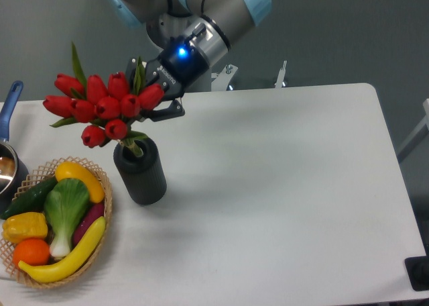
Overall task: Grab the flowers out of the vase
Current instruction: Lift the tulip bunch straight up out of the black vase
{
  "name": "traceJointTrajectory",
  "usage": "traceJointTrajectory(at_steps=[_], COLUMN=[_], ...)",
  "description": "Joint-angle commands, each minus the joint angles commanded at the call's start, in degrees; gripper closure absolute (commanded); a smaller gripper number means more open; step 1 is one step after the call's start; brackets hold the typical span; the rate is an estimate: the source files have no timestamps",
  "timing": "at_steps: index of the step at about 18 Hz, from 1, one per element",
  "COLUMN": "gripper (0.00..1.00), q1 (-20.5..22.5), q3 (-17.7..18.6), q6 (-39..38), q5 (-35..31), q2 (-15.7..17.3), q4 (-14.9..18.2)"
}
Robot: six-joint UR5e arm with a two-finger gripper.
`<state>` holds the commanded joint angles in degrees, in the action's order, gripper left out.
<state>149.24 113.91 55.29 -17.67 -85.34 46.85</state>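
1. The gripper (155, 99) has its dark fingers (169, 111) clamped on the flowers (100, 107), gripping the bunch at its right side, just below the red buds.
2. A blue light glows on the gripper body, and the grey arm (214, 17) with its light blue joint caps rises from it to the upper edge of the view.
3. The flowers are a cluster of red tulip buds, spread to the left of the fingers, with pointed green leaves sticking up above them (one tall leaf stands out at the far left of the bunch).
4. The bunch sits above the vase (140, 171); the lowest bud hangs just over the vase's left rim, and some green stem or leaf ends show at the round mouth (whether they are clear of the inside I cannot tell).
5. The vase is a dark grey cylinder standing upright on the white tabletop (281, 185), just right of the wicker basket (105, 205).
6. The basket holds toy vegetables and fruit: a yellow banana (66, 257), a green leafy vegetable (66, 209), an orange piece (31, 251), a yellow pepper, a dark green cucumber and a purple piece.
7. At the far left edge a pot with a blue handle (11, 101) is partly in view.
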Motion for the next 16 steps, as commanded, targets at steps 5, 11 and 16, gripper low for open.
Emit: traceJointTrajectory(at_steps=[5,11,16], gripper=[0.99,0.98,0.98], q1=[0.70,2.72,10.53], q3=[-1.58,-3.60,-4.05], q6=[-4.31,-4.84,-4.05], q5=[1.84,3.16,2.29], q2=[0.26,0.18,-0.44], q4=[0.00,0.00,-0.26])
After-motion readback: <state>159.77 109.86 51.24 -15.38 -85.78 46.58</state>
